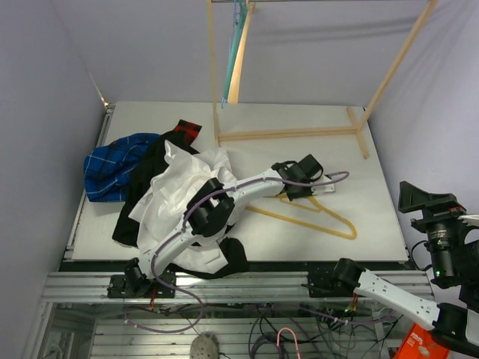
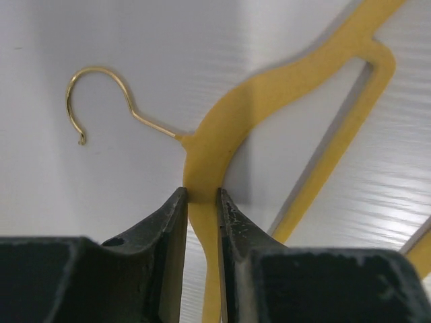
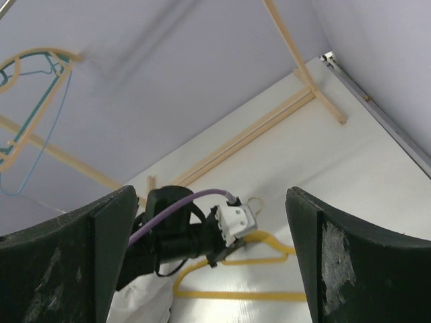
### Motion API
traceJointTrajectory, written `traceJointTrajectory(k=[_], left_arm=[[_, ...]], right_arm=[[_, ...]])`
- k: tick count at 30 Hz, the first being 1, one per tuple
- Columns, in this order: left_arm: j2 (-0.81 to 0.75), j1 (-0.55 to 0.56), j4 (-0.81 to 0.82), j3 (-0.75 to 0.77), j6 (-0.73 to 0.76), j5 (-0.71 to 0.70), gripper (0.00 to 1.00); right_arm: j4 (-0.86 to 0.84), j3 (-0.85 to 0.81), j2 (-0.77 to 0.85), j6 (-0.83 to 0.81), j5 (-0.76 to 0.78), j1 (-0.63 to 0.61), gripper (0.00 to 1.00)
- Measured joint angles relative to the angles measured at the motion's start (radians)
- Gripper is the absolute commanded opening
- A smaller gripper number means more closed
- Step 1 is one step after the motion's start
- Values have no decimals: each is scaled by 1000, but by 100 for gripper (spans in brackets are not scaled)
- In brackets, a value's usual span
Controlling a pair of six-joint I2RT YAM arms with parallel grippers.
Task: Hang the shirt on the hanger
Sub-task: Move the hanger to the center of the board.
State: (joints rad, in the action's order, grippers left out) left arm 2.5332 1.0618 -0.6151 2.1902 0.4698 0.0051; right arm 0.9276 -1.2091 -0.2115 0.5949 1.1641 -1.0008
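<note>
The yellow hanger (image 1: pixel 329 224) lies flat on the white table, right of centre, hook pointing to the far side. My left gripper (image 1: pixel 310 194) is shut on it just below the neck; in the left wrist view the fingers (image 2: pixel 201 195) clamp the yellow bar (image 2: pixel 283 81) with the wire hook (image 2: pixel 101 77) ahead. The white shirt (image 1: pixel 176 187) lies crumpled at the left, under the left arm. My right gripper (image 1: pixel 420 198) is open and empty, held high off the table's right edge; its view (image 3: pixel 210 195) looks down on the hanger (image 3: pixel 229 295) and the shirt's edge (image 3: pixel 138 303).
A blue plaid shirt (image 1: pixel 112 164) and a black garment (image 1: pixel 142 202) lie around the white shirt at the left. A wooden rack frame (image 1: pixel 299 133) stands at the back, with a teal hanger (image 1: pixel 236 45) hung on it. Walls close both sides.
</note>
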Motion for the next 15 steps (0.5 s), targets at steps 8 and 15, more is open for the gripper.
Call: traceJointTrajectory(k=[8, 15], left_arm=[[49, -103, -31, 83, 202, 21, 7], [0, -137, -33, 2, 333, 21, 7]], right_arm=[[64, 39, -32, 7, 0, -31, 98], [276, 53, -276, 232, 45, -256, 95]])
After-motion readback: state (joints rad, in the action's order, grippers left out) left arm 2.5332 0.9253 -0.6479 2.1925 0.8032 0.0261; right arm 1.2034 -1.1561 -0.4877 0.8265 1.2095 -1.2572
